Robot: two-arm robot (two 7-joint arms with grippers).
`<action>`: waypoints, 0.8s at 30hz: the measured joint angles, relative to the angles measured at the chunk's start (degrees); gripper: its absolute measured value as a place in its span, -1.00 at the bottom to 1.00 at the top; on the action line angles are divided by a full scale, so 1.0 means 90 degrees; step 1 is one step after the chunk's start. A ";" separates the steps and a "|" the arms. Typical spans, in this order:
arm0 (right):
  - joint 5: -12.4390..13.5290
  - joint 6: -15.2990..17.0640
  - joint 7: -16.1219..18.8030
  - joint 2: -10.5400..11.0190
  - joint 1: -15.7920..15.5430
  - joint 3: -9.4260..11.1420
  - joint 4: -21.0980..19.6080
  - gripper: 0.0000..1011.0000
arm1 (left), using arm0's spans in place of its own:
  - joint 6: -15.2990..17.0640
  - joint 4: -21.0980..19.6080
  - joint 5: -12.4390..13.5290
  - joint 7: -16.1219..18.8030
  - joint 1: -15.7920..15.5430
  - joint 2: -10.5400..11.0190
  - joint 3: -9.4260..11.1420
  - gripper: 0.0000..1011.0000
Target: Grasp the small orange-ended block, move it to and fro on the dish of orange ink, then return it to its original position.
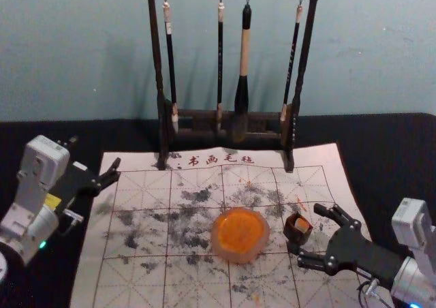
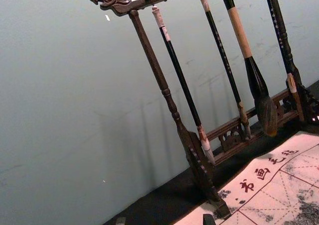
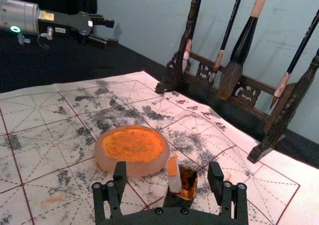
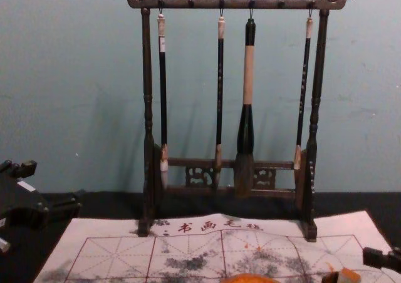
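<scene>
My right gripper point(image 1: 310, 234) is open at the right of the mat, its fingers on either side of a small dark brown holder point(image 1: 298, 237). In the right wrist view the gripper point(image 3: 167, 182) has the holder point(image 3: 188, 183) between its spread fingers. The small white block point(image 3: 174, 176) leans upright in the holder, orange end up, untouched. The dish of orange ink point(image 1: 240, 234) lies left of the holder; the right wrist view shows the dish point(image 3: 132, 149) beyond the left finger. My left gripper point(image 1: 109, 174) stays parked open at the mat's left edge.
A dark wooden rack point(image 1: 162, 117) with several hanging brushes stands at the mat's back edge, before the wall. The ink-stained felt mat point(image 1: 136, 281) lies under the dish and holder, with black cloth point(image 1: 41, 281) around it.
</scene>
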 joint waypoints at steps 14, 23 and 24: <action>-0.0127 0.0112 0.0094 -0.0241 0.0083 0.0121 0.0199 0.98 | 0.0000 0.0000 0.0000 0.0000 0.0000 0.0000 0.0000 0.98; -0.0135 0.0129 0.0111 -0.0264 0.0083 0.0153 0.0206 0.98 | 0.0000 0.0000 0.0000 0.0000 0.0000 0.0000 0.0000 0.98; -0.0135 0.0129 0.0111 -0.0263 0.0084 0.0152 0.0206 0.98 | 0.0000 0.0000 0.0000 0.0000 0.0000 0.0000 0.0000 0.98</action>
